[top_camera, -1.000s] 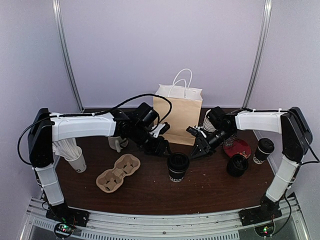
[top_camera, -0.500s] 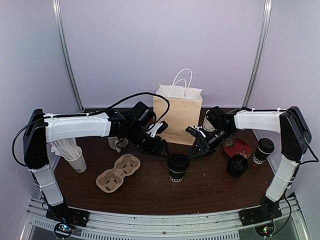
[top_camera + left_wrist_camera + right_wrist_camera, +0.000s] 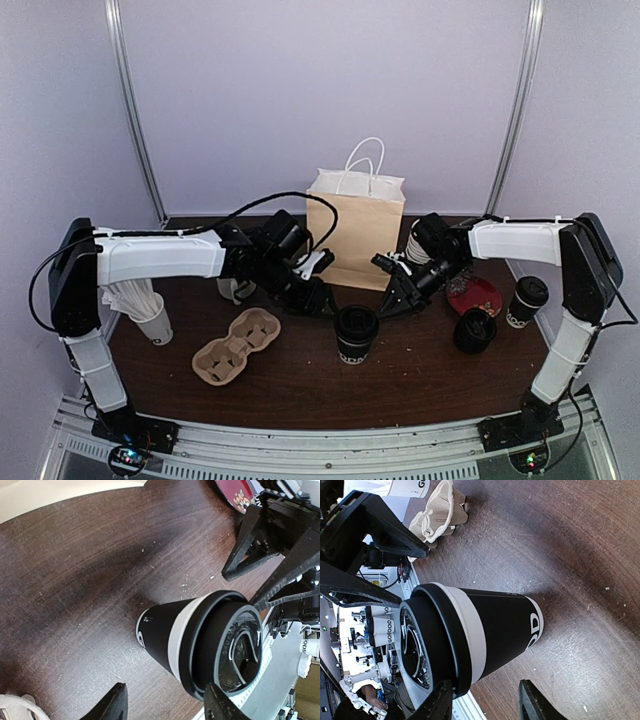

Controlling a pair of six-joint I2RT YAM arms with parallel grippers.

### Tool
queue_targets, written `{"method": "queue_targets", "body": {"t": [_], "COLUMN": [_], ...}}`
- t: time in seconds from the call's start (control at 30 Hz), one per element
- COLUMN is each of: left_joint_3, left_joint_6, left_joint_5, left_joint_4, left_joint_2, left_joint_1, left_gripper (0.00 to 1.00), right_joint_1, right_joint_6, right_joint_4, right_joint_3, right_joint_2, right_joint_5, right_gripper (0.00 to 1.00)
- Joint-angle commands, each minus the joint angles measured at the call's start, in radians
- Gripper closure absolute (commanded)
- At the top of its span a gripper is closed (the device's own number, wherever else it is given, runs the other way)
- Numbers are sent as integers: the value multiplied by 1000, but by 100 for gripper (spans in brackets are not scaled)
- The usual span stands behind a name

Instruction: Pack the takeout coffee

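A black takeout cup (image 3: 356,333) with a black lid and white lettering stands upright at the table's middle. It also shows in the left wrist view (image 3: 200,640) and the right wrist view (image 3: 470,635). A second lidded black cup (image 3: 527,301) stands at the far right. My left gripper (image 3: 316,299) is open and empty, just left of and behind the middle cup (image 3: 167,707). My right gripper (image 3: 392,298) is open and empty, just right of and behind it (image 3: 487,702). Neither gripper touches the cup.
A brown paper bag (image 3: 355,228) with white handles stands behind the cup. A cardboard cup carrier (image 3: 236,346) lies front left. There is a white cup of sticks (image 3: 145,305) at far left, a white mug (image 3: 235,288), a red item (image 3: 475,295) and a black round thing (image 3: 474,330).
My left gripper has drifted slightly left and back from the middle cup. The right arm and the cups have barely moved.
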Motion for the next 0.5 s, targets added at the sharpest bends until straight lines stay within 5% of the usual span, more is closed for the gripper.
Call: {"method": "queue_targets", "body": {"t": [0.0, 0.23, 0.47], "left_joint_3": [13, 17, 8], "left_joint_6": [-13, -19, 6], "left_joint_5": [18, -18, -66], "left_joint_4": [42, -20, -100], "left_joint_2": [33, 93, 149], "left_joint_1": [10, 22, 29], "left_gripper": [45, 46, 47], "right_joint_1": [11, 19, 22], "right_joint_6": [-14, -14, -9], "right_joint_4": [-10, -25, -86], "right_joint_3": [13, 26, 50], "right_joint_2": [-11, 36, 131], "right_joint_5": [15, 38, 260], "right_gripper": [51, 51, 58]}}
